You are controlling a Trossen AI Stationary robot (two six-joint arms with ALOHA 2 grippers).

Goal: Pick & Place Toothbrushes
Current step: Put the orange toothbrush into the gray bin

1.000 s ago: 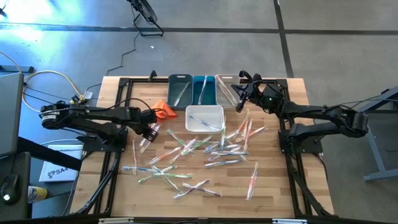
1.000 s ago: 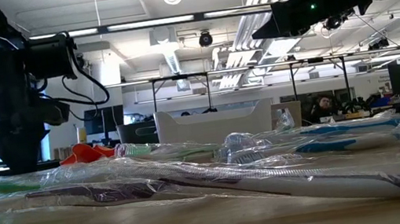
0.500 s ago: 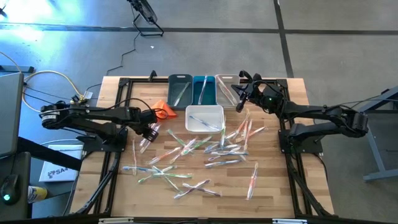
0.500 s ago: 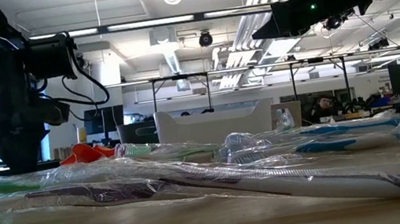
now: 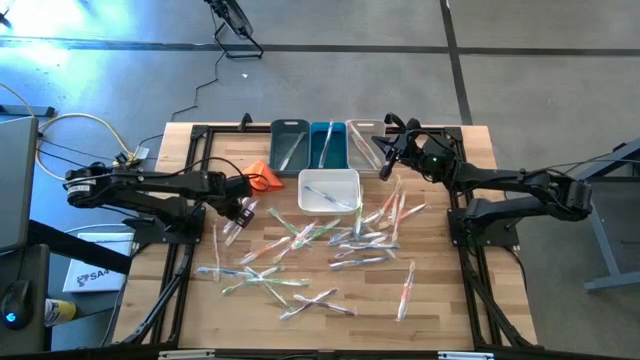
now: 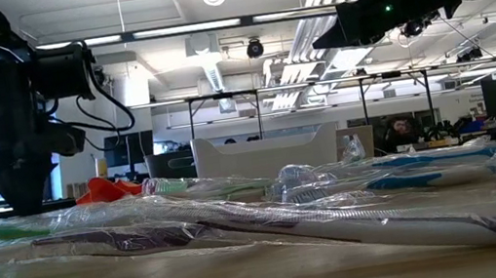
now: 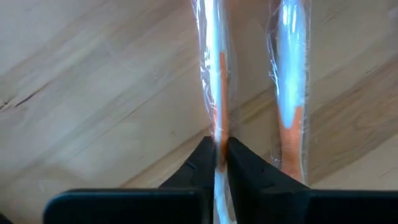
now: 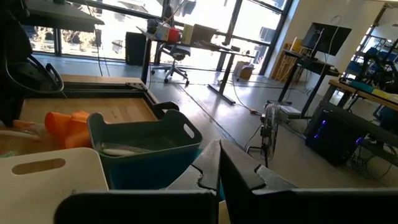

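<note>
Pale wood tabletop (image 7: 93, 74), smooth, with visible grain. Clear glossy plastic wrappers on toothbrushes (image 7: 217, 93) between matt black fingers (image 7: 199, 165). Beside, smooth plastic bins (image 5: 310, 145).

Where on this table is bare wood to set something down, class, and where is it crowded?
Bare wood lies along the near right edge, beyond the lone toothbrush, and at the near left corner. The middle is crowded with toothbrushes; the bins fill the far edge.

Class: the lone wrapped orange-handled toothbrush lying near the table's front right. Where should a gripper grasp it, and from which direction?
Grip the orange-handled toothbrush in its clear wrapper mid-handle, from straight above, fingers spanning its narrow width. It lies flat and apart from the pile, so both long sides look free.
</note>
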